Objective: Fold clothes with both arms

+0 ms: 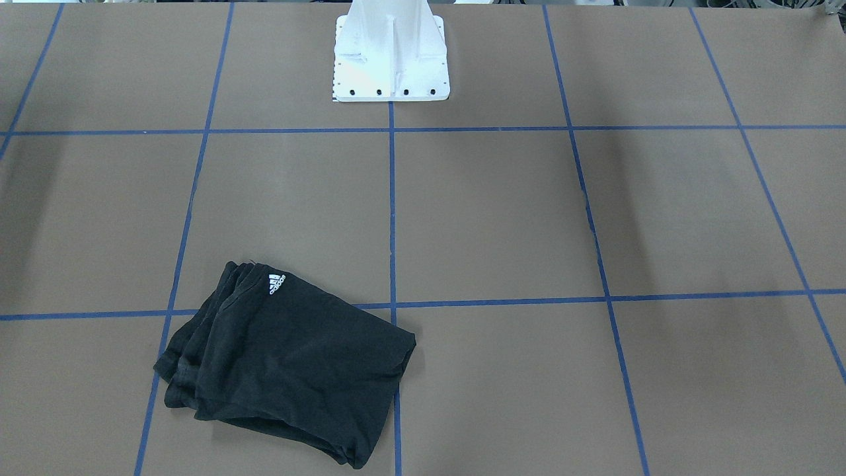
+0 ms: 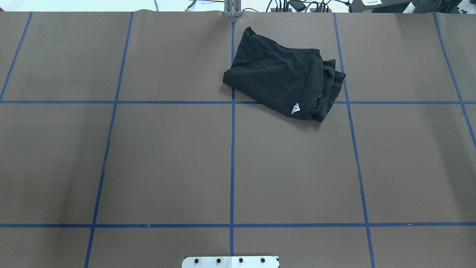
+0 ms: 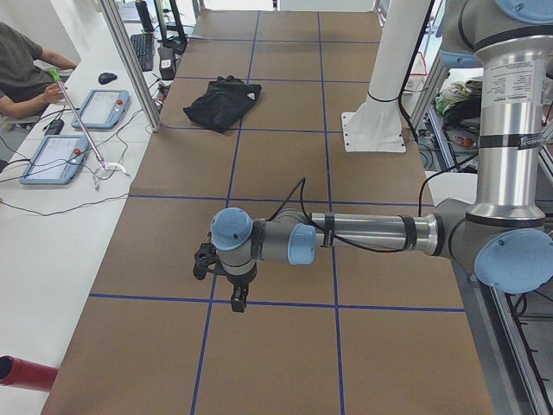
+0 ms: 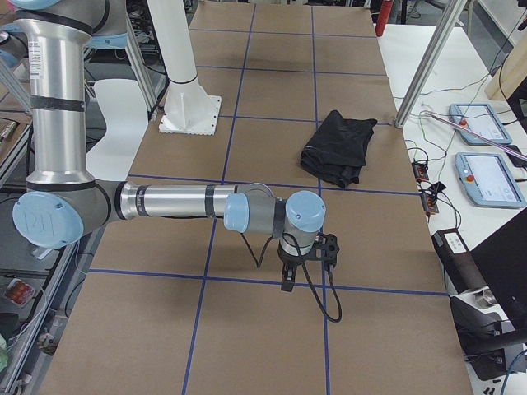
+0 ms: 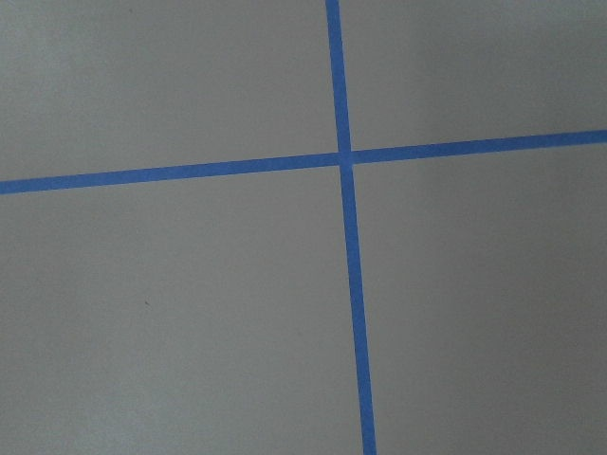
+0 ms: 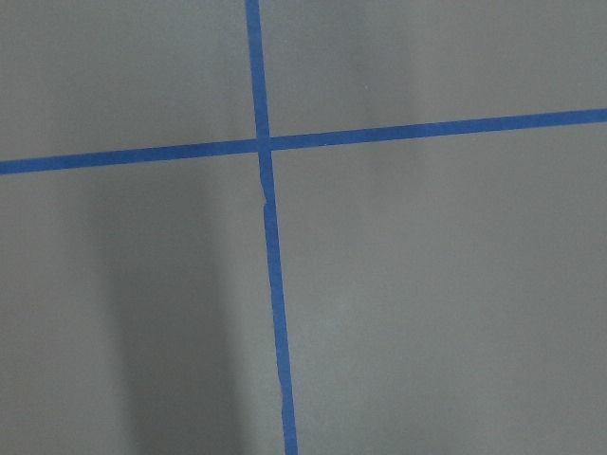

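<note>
The black T-shirt [image 1: 291, 357] lies folded into a compact stack on the brown table, white Adidas logo [image 1: 276, 283] up. It lies at the far side, right of centre, in the overhead view [image 2: 282, 80], and shows in both side views [image 3: 220, 102] [image 4: 338, 146]. Its bars graphic is visible. My left gripper [image 3: 237, 303] points down over the table's left end, far from the shirt. My right gripper [image 4: 286, 284] points down over the right end, also far from it. I cannot tell whether either is open or shut. Both wrist views show only bare table and blue tape.
The white pedestal base [image 1: 391, 59] stands at the robot's edge of the table [image 2: 230, 261]. Blue tape lines [image 2: 232, 160] grid the brown surface. An operator [image 3: 22, 65] and teach pendants [image 3: 54, 157] [image 4: 487, 177] are at the side bench. A metal post [image 3: 130, 65] stands near the shirt.
</note>
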Tool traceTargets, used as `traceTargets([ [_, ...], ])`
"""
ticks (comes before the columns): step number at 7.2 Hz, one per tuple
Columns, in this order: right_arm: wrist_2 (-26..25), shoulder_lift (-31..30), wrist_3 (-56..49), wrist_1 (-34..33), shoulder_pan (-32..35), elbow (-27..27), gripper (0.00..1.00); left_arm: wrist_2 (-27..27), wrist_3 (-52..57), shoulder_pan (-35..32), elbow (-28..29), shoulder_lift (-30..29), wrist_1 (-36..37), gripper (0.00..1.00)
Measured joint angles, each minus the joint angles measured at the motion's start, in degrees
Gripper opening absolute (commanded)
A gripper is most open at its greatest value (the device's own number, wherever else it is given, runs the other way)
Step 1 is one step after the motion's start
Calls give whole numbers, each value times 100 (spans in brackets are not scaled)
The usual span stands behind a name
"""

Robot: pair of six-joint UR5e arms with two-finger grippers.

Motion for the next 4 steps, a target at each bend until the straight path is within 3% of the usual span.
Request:
traceTargets([
  [4, 0, 6, 8, 0, 0, -1, 100, 5, 68, 0, 0, 0, -24, 100],
])
